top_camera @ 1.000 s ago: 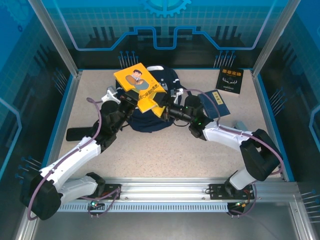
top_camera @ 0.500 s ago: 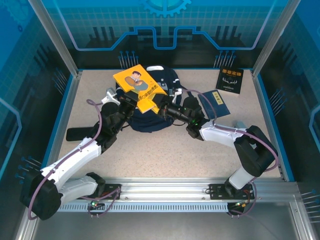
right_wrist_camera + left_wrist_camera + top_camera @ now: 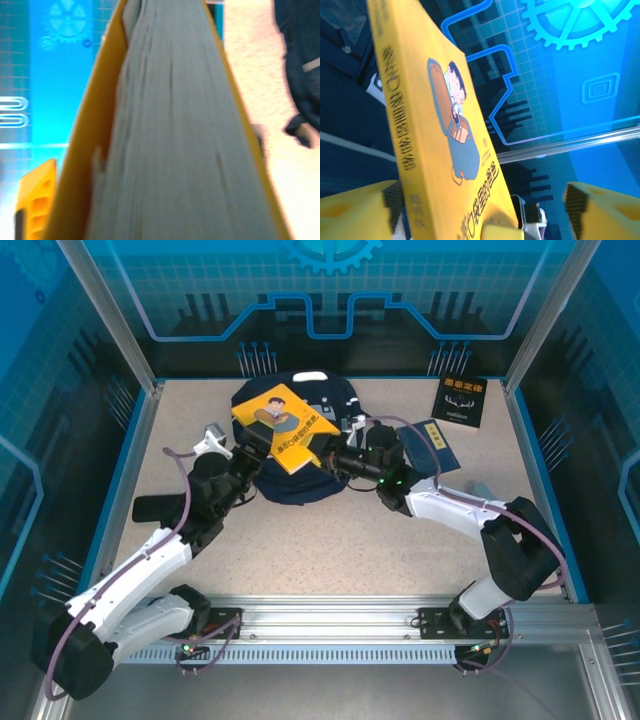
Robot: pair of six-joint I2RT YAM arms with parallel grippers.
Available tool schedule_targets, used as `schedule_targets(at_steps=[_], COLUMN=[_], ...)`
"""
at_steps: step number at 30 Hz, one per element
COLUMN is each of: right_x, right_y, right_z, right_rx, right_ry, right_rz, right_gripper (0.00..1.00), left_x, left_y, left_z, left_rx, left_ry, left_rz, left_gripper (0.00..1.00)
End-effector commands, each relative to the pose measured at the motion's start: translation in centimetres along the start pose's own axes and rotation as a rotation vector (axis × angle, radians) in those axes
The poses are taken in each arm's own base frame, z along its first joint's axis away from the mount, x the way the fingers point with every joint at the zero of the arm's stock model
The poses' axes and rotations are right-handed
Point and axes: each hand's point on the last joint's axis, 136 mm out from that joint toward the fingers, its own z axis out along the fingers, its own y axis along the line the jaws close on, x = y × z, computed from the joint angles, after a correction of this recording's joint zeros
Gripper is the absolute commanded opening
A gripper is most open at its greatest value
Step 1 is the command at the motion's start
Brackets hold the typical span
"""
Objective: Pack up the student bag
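Clerk: Entry one, yellow book [image 3: 283, 428]. Change logged: a second ago it stood tipped up over the far-left part of the student bag [image 3: 290, 485]. Now it lies lower and flatter across the bag's top, slid a little nearer.

Checker: Holders?

Clerk: Right gripper [image 3: 335, 458], at the book's near-right corner, clamped on it by my reading. In the right wrist view one yellow finger [image 3: 35, 200] sits against the cover beside the page block [image 3: 175, 150]. Left gripper [image 3: 252, 447], at the book's left edge, jaws spread wide. In the left wrist view the book [image 3: 445, 150] stands between the fingers [image 3: 355, 212] with plain air on one side. The left arm has drawn back, leftward and nearer.

Checker: Meaning for the packing?

Clerk: Judged: book brought down toward the bag, not yet inside. Bag sits at the far middle of the table [image 3: 350, 540], under both grippers.

Checker: Anything unaccounted for?

Clerk: Bag's opening: covered by the book, so I cannot say whether it is unzipped. Right gripper's second finger: cut off behind the pages. Right wrist view: blurred. Whether the book rests on the fabric or hangs just over it: cannot tell. Also lying flat on the table: dark-blue book [image 3: 432, 445] just right of the bag, and black book [image 3: 461, 402] at far right.
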Motion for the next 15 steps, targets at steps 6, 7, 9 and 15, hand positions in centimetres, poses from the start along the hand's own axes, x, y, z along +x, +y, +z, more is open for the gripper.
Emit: schedule_targets(at_steps=[6,7,9,15], right_x=[-4.5,-4.9,-5.7,-7.6], right_y=[-2.6,-3.1,-4.2,-6.8], right_z=[-7.0,-7.8,-9.5,-14.1], right_rx=[0.306,0.334,0.383,0.503], right_ry=[-0.087,-0.097,-0.111,-0.161], right_rz=[-0.324,-0.340,-0.356,-0.382], right_gripper=[0.03,0.03,0.03,0.03], left_x=[4.1,4.7,6.1,7.9], left_y=[5.1,5.5,6.4,8.2], left_z=[-1.7,-1.7,-1.5,0.6], left_rx=[-0.195,-0.202,-0.216,-0.305], left_ry=[0.288,0.337,0.434,0.663], left_rz=[0.444,0.499,0.594,0.844], left_gripper=[0.99,0.99,0.99,0.99])
